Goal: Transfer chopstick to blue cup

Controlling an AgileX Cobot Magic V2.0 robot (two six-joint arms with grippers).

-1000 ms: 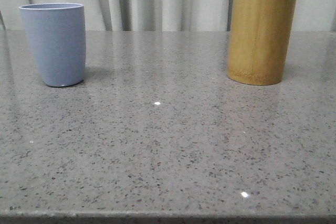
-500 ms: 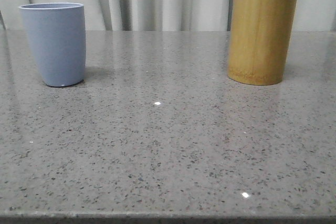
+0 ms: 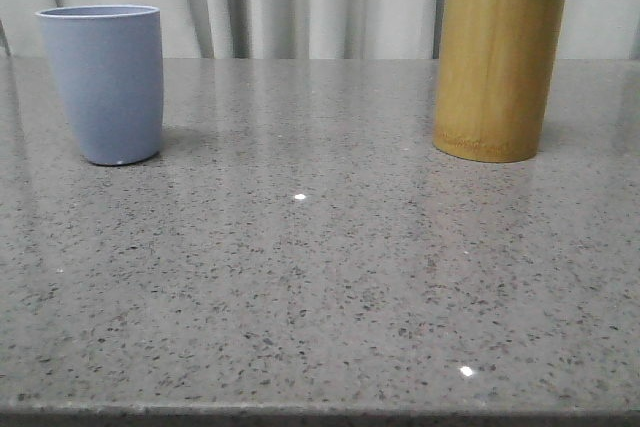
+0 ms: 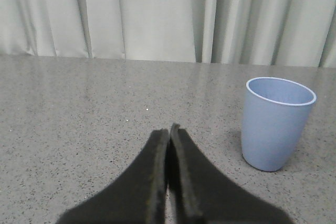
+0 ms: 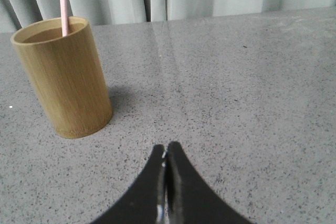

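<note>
Nothing moved since earlier frames; chopstick still in bamboo holder; blue cup empty; left gripper, right gripper both pressed together, holding nothing; whole transfer remains.

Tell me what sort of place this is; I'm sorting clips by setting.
Probably a staged test bench, not a working kitchen: a speckled grey stone-look tabletop, pale pleated curtains as backdrop, and just a blue cup and a bamboo cylinder holding a pink chopstick.

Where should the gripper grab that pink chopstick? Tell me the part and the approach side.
Grip the chopstick on the bare length above the bamboo holder, coming from above or the side at rim height. It stands nearly upright inside, so the holder's wall hides its lower part. The right gripper, shut now, must open first.
</note>
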